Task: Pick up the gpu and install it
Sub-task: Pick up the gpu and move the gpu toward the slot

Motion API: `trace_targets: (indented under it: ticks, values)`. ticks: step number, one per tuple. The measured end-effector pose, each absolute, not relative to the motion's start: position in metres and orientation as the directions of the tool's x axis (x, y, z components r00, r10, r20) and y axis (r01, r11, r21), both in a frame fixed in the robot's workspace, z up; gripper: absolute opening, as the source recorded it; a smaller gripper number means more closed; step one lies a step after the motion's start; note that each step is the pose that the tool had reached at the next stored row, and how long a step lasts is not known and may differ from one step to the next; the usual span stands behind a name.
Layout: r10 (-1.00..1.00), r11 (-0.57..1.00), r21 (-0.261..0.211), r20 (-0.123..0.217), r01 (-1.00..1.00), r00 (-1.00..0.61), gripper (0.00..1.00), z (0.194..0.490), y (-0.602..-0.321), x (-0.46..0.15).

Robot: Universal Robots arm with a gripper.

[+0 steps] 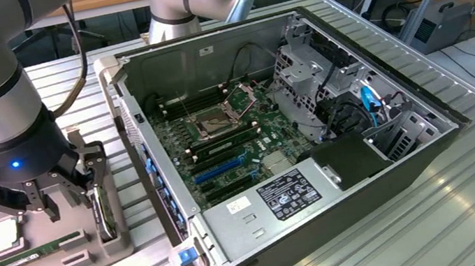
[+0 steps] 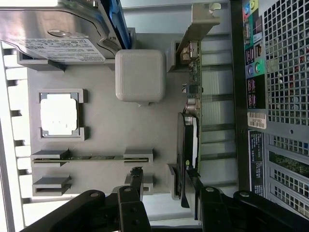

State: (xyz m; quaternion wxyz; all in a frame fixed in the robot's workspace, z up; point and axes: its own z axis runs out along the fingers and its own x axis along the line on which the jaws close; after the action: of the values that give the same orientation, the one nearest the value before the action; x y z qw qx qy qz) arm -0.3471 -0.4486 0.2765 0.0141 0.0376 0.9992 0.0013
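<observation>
Partly open, the black two-finger gripper [image 1: 67, 201] hangs over the grey moulded parts tray [image 1: 82, 258]. At its four o'clock in the exterior view the gpu [image 1: 105, 213], a thin dark card with a silvery bracket, stands on edge in its slot, and one finger seems just beside it. Light and stiff but fragile, it likely wants a pinch across its flat faces. At three o'clock the open black computer case [image 1: 206, 49] crowds close on the ribbed aluminium table [image 1: 474, 203].

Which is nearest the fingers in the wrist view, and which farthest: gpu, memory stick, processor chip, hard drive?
1. gpu, on edge beside the open fingers.
2. memory stick, in its tray slot.
3. processor chip, in its square recess.
4. hard drive, at the tray's far end.
</observation>
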Motion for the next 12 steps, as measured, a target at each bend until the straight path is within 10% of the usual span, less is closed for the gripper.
trace_targets:
  ticks: [12]
  values:
    - [0.075,0.997,0.0,-0.028,0.075,-0.997,0.48,0.2734,-0.4485,-0.3466]
